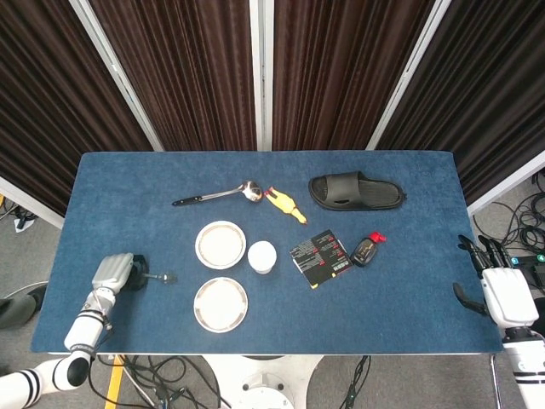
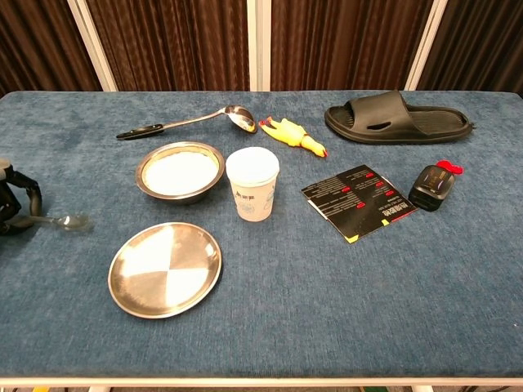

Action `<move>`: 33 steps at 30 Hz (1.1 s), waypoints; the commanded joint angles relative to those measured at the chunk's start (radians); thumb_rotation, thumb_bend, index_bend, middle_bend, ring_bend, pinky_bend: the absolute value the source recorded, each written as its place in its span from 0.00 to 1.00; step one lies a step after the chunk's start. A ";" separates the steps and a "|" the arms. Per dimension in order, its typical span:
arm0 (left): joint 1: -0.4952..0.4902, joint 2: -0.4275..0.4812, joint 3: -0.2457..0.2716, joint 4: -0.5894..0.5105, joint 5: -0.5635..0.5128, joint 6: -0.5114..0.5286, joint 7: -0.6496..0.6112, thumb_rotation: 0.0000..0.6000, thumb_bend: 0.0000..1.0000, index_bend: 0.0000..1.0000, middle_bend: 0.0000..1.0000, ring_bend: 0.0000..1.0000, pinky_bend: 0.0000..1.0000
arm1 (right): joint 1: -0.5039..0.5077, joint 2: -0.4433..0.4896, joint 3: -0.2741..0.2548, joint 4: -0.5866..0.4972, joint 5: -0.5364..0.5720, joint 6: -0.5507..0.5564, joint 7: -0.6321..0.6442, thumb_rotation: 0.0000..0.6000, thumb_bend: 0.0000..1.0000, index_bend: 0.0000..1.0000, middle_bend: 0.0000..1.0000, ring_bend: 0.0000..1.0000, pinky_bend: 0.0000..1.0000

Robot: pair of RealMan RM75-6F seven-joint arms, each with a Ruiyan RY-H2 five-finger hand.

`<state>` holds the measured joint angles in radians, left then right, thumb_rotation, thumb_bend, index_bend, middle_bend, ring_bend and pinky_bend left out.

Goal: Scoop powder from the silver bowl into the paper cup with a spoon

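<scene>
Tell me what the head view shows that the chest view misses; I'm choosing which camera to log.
Only the head view shows the right hand, off the table's right edge, and the whole left hand.

Only the chest view shows the printing on the cup and the powder in the bowl from the side.

Both show the spoon held by the left hand, the ladle, plate, slipper and rubber chicken.

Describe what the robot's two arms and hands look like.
The left hand has a grey metallic back with dark fingers, on a white segmented arm with a black band. The right hand has a white back and black fingers, on a white arm.
</scene>
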<state>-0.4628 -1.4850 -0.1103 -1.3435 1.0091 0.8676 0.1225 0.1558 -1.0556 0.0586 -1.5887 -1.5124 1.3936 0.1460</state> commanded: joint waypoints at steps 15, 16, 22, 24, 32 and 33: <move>-0.235 0.013 -0.118 -0.024 -0.106 0.014 0.332 1.00 0.49 0.63 0.98 0.95 1.00 | 0.005 0.036 0.018 -0.014 -0.002 0.017 -0.014 1.00 0.28 0.05 0.20 0.00 0.04; -0.249 0.001 -0.117 -0.017 -0.117 0.022 0.362 1.00 0.49 0.63 0.98 0.95 1.00 | 0.005 0.038 0.019 -0.015 -0.001 0.018 -0.014 1.00 0.28 0.05 0.20 0.00 0.04; -0.323 -0.074 -0.085 0.012 -0.130 0.112 0.591 1.00 0.49 0.64 0.98 0.95 1.00 | 0.006 0.042 0.021 -0.015 0.008 0.010 -0.018 1.00 0.28 0.05 0.20 0.00 0.04; -0.343 -0.097 -0.074 0.021 -0.132 0.152 0.676 1.00 0.50 0.64 0.98 0.95 1.00 | 0.008 0.040 0.020 -0.014 0.009 0.006 -0.018 1.00 0.28 0.05 0.20 0.00 0.04; -0.386 -0.165 -0.045 0.015 -0.149 0.243 0.892 1.00 0.50 0.64 0.98 0.95 1.00 | 0.008 0.036 0.020 -0.011 0.016 0.000 -0.017 1.00 0.28 0.05 0.21 0.00 0.04; -0.387 -0.172 -0.044 0.013 -0.151 0.249 0.901 1.00 0.50 0.64 0.98 0.95 1.00 | 0.008 0.036 0.020 -0.010 0.017 -0.001 -0.016 1.00 0.28 0.05 0.21 0.00 0.04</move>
<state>-0.8351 -1.6326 -0.1636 -1.3272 0.8692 1.0917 0.9935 0.1641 -1.0198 0.0783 -1.5989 -1.4950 1.3924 0.1302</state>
